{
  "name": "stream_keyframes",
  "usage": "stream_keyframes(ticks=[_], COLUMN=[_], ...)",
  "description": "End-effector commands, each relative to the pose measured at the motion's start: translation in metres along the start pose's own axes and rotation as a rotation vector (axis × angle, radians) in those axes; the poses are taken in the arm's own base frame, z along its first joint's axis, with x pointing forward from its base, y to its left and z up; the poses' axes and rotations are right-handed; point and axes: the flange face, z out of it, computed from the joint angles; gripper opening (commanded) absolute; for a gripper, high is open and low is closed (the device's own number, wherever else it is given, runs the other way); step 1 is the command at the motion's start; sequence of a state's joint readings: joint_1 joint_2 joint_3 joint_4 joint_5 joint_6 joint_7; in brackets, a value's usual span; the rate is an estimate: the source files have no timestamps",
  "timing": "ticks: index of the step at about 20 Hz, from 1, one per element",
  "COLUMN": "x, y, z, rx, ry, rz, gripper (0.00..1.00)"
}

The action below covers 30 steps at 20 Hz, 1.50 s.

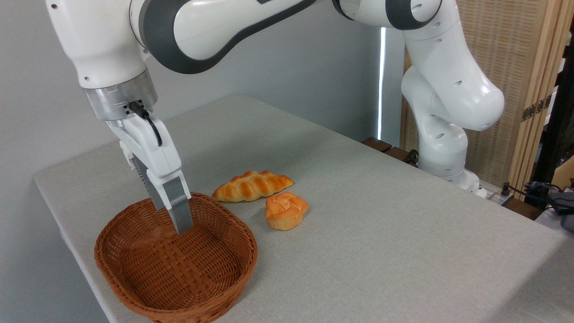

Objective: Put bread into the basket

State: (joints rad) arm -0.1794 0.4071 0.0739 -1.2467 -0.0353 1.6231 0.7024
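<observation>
Nearest the camera, the wicker basket (176, 264) is seen on the counter (381, 233) with nothing in it, so no part of the transfer can be counted as done. The claw (181, 226) is held over the basket's far half, its tips dipped below the rim line; nothing is carried by it, and its fingers are parted wide. Just beyond, to the right and apart from the basket, the small round swirled bun (285, 210) lies on the counter, untouched. Just behind it lies the braided loaf (252, 185). The reach, the grasp, the carry and the release are all judged to remain.
</observation>
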Motion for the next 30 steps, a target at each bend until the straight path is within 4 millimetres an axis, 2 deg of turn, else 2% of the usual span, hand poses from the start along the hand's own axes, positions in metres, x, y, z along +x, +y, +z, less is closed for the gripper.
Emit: stream_keyframes(ticks=[1,8,10,14,16,18,22,26,30], x=[-0.006,-0.01,-0.021,-0.043,-0.051,-0.067,-0.102,-0.12,-0.142], y=[0.003,-0.001,0.004,0.028,0.051,0.063,0.08,0.095,0.115], z=[-0.004,0.0,0.001,0.021,0.024,0.025,0.021,0.031,0.052], rx=[-0.016,-0.013,-0.02,0.008,0.003,-0.011,-0.024,-0.047,-0.067], ry=[-0.008,-0.018,-0.019,0.012,0.007,-0.002,-0.003,-0.018,-0.036], rz=[-0.012,-0.012,-0.009,0.01,0.059,0.121,0.264,0.275,0.332], gripper=[1.0,1.0,1.0,1.0,1.0,1.0,1.0,1.0,1.0])
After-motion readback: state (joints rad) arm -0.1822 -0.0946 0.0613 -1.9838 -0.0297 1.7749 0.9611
